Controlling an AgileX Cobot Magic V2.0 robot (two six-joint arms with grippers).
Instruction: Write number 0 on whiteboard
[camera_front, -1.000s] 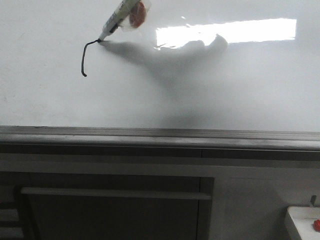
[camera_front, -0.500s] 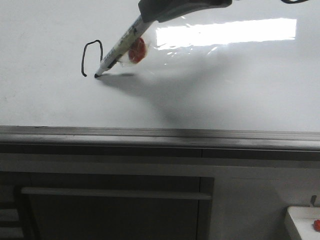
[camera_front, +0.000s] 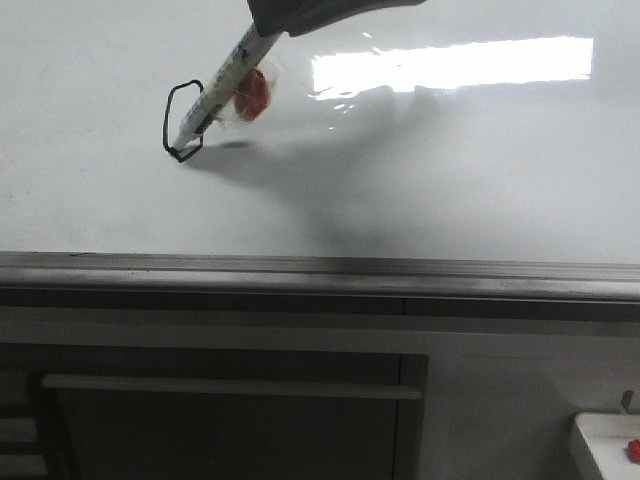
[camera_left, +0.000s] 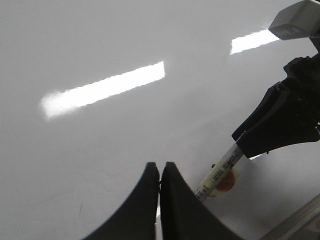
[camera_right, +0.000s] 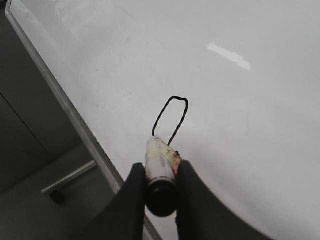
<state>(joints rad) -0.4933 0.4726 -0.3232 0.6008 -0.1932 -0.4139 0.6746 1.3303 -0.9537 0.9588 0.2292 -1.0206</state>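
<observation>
A dark cabinet (camera_front: 230, 420) is standing below, a pale horizontal bar (camera_front: 230, 387) running across its front. At the near right a white tray corner (camera_front: 600, 445) is showing, holding something small and red (camera_front: 633, 450). Grey floor (camera_right: 75, 210) is lying beneath.

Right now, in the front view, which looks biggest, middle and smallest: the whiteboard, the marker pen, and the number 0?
1. The whiteboard looks biggest; it fills the upper half of the view.
2. The marker pen, as much as shows below the right gripper holding it.
3. The number 0, a small black loop, a little shorter than the pen.
</observation>
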